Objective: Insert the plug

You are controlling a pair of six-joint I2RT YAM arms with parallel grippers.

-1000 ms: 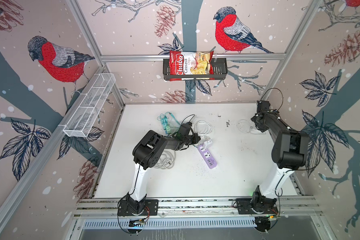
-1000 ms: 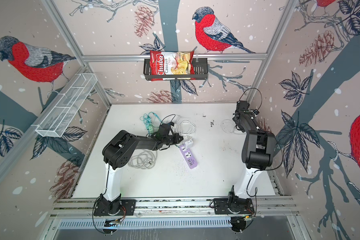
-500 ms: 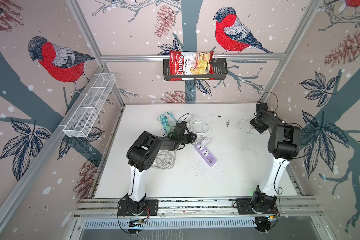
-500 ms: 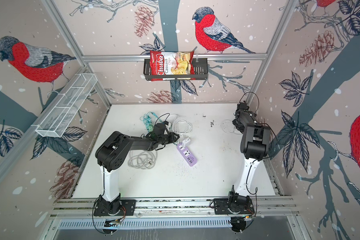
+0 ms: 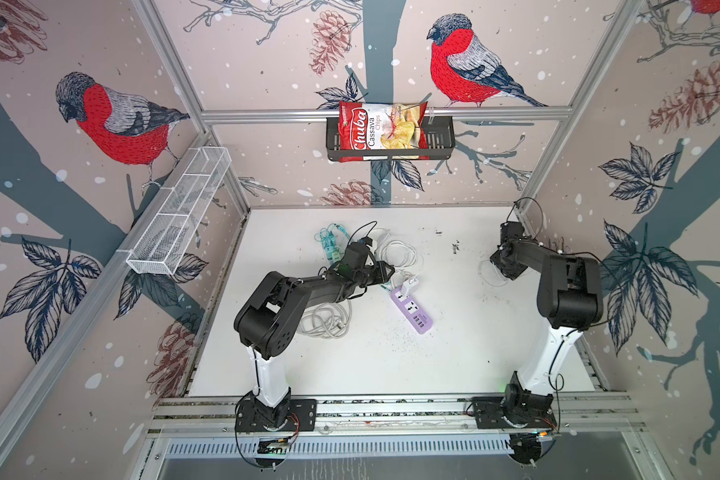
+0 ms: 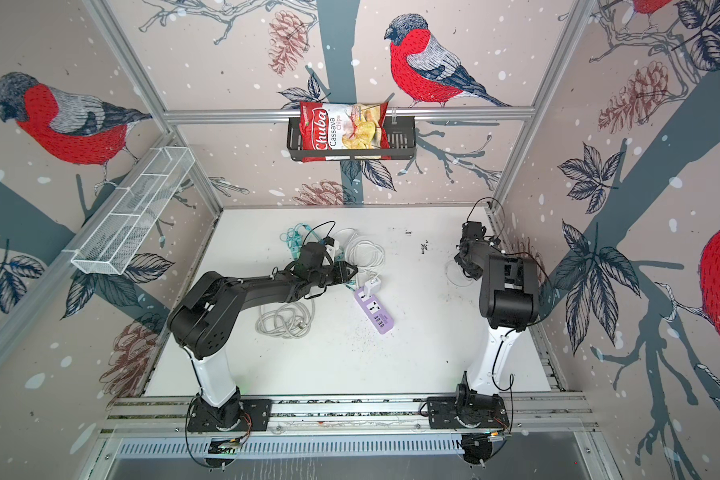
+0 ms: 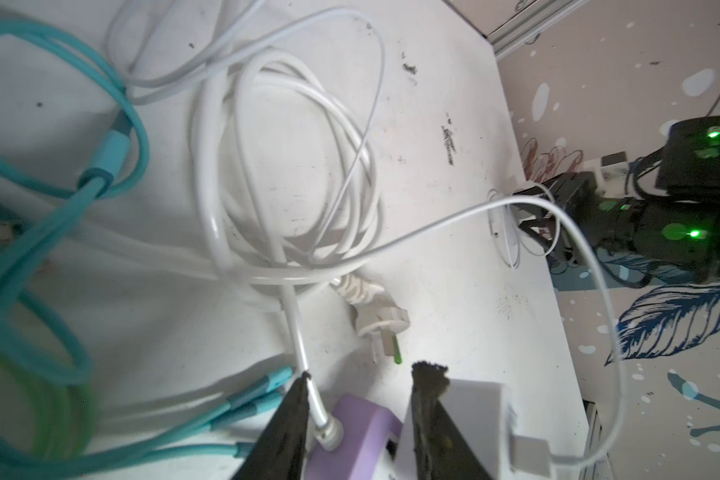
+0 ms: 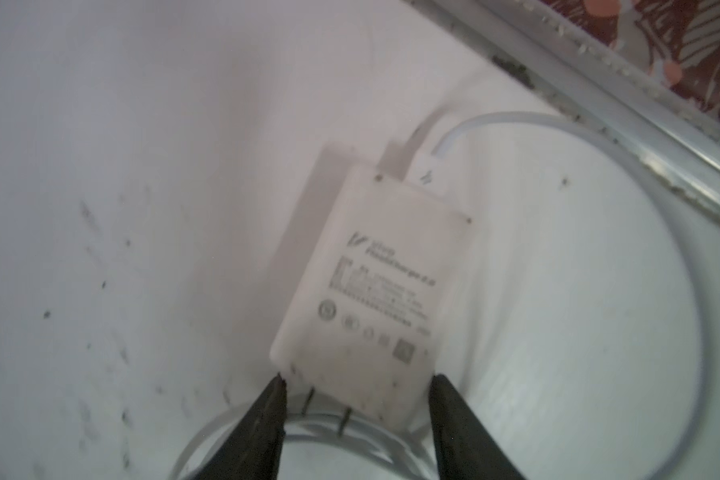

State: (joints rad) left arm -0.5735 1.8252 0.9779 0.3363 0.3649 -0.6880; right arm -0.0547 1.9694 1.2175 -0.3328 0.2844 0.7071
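Arm stretched low, my left gripper (image 7: 366, 372) hangs released over the purple power strip (image 5: 412, 309), with a white adapter (image 5: 409, 286) in its end socket. Farther off, my right gripper (image 8: 359, 377), wrist tipped down, brackets the prong end of the flat-lying charger (image 8: 375, 282); clamped or not, I cannot tell. Pickup, I judge: next grip firmly, lift, aim the prongs at a free socket.

The left claw (image 7: 366, 374) has opened, its jaws now spread beside the white adapter (image 5: 409, 284) plugged into the purple power strip (image 5: 413, 312), and that arm's elbow has swung back. The right claw (image 8: 358, 379) has sunk toward the surface (image 5: 391, 365) and narrowed onto the white charger (image 8: 375, 282).
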